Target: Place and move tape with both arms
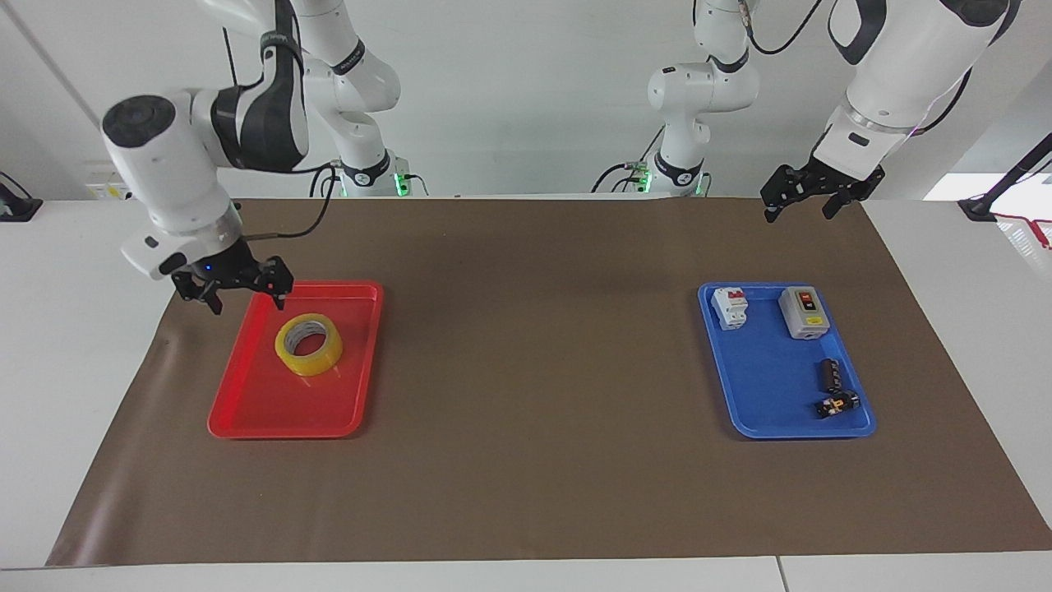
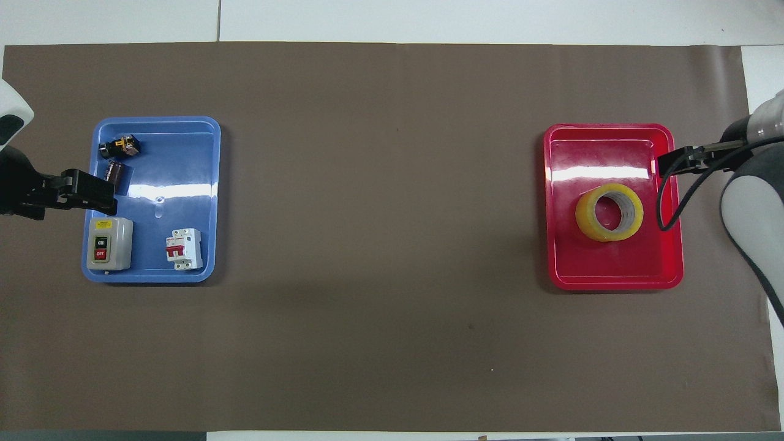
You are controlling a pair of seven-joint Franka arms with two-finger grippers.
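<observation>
The tape (image 1: 309, 344), a yellow roll with a white core, lies flat in the red tray (image 1: 246, 427), nearer to the robots than the tray's middle. It also shows in the overhead view (image 2: 609, 212), in the red tray (image 2: 612, 283). My right gripper (image 1: 248, 302) is open and empty, up in the air over the tray's edge toward the right arm's end (image 2: 670, 164), clear of the tape. My left gripper (image 1: 799, 212) is open and empty. It waits in the air over the blue tray's edge at the left arm's end (image 2: 92, 193).
The blue tray (image 1: 760, 427) holds a grey switch box (image 1: 804, 312), a white breaker (image 1: 730, 307) and two small black parts (image 1: 834, 386). A brown mat (image 1: 534, 370) covers the table. The bases of my two arms (image 1: 690, 99) stand at the robots' end.
</observation>
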